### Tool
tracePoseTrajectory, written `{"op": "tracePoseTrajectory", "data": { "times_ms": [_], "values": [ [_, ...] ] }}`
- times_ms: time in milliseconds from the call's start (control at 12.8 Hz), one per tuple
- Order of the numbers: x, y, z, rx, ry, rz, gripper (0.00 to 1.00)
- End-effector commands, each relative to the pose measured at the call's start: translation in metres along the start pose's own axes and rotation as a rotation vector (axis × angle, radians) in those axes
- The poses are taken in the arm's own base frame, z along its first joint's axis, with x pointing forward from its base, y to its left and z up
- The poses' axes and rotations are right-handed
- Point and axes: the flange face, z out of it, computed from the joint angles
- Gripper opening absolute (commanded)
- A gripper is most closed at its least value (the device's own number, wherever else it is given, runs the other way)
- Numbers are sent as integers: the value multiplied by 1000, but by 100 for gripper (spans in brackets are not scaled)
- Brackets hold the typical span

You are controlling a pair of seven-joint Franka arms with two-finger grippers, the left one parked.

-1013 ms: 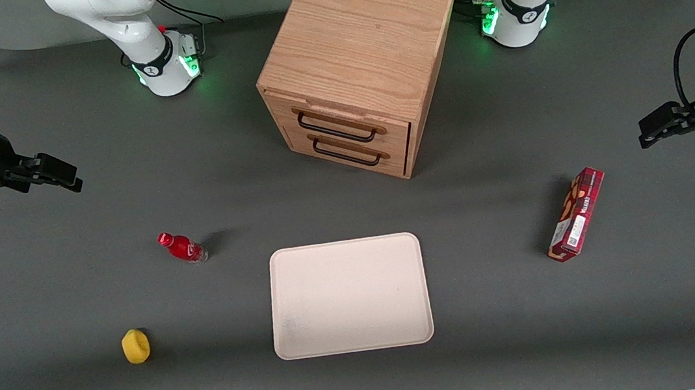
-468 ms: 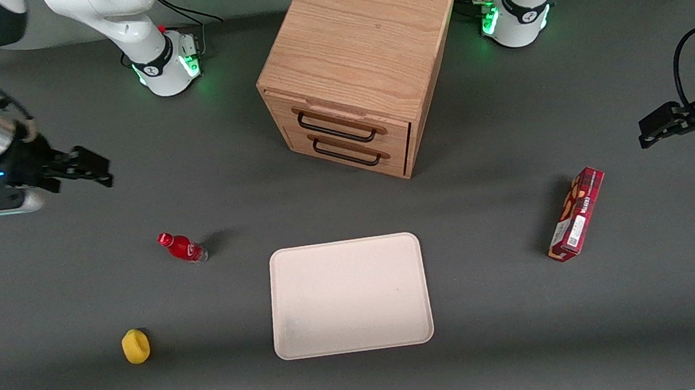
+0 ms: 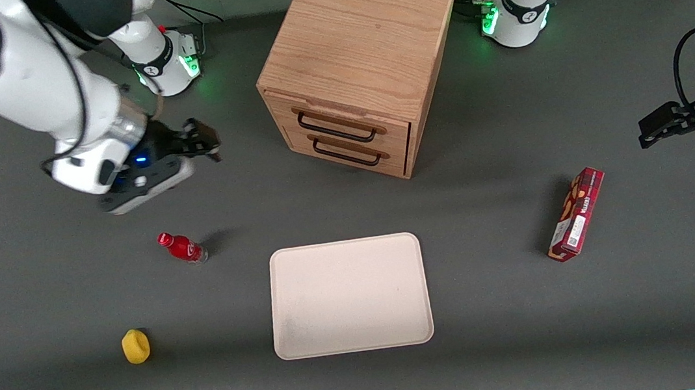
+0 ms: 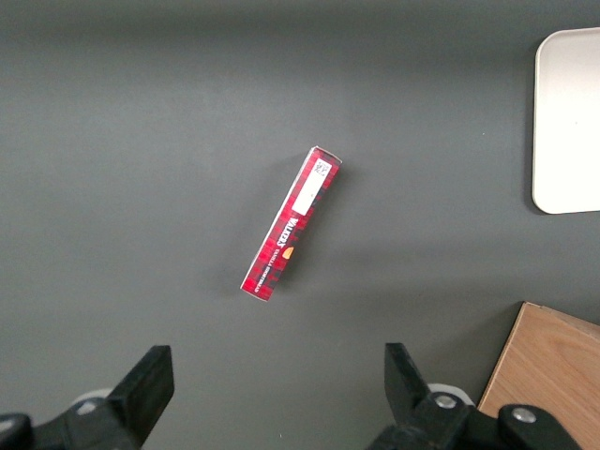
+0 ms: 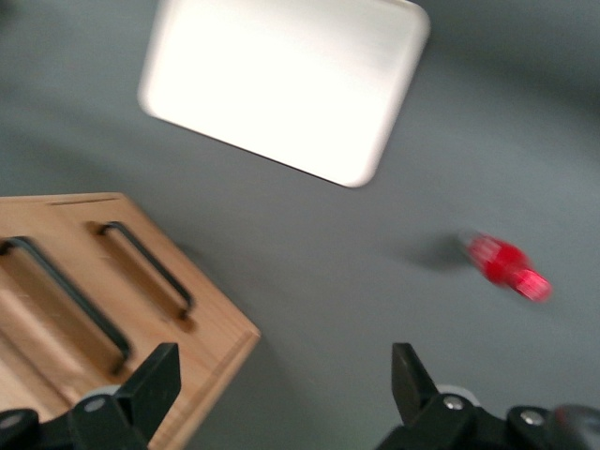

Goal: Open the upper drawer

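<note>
The oak cabinet (image 3: 362, 36) stands at the middle of the table, farther from the front camera than the tray. Its upper drawer (image 3: 342, 119) is shut, with its black wire handle (image 3: 335, 132) above the lower drawer's handle (image 3: 346, 156). My right gripper (image 3: 205, 143) hovers above the table beside the cabinet, toward the working arm's end and apart from it. It is open and empty. In the right wrist view the open gripper (image 5: 281, 384) looks down on the cabinet's front, with the upper handle (image 5: 66, 300) and lower handle (image 5: 150, 267) both showing.
A beige tray (image 3: 349, 296) lies in front of the cabinet. A red bottle (image 3: 182, 247) and a yellow object (image 3: 136, 346) lie toward the working arm's end. A red box (image 3: 577, 213) lies toward the parked arm's end.
My right arm has swung in from the table's edge toward the cabinet, and the gripper is now much closer to the drawer fronts. The drawers have not moved.
</note>
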Motion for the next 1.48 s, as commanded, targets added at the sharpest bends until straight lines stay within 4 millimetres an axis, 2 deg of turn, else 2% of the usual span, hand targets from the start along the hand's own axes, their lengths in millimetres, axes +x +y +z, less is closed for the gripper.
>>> {"op": "tracePoseTrajectory", "data": {
  "times_ms": [0,156,390,545,701,935,1091,1403],
  "values": [
    [29,-47,39,92,8,-141,100],
    [34,-71,71,152,-23,-276,100],
    [30,-112,113,186,-84,-363,100],
    [31,-111,137,154,-98,-497,100],
    [28,-110,156,163,-128,-547,100],
    [23,-129,170,169,-142,-577,100],
    [22,-134,179,176,-144,-583,100],
    [22,-133,196,150,-142,-600,100]
  ]
}}
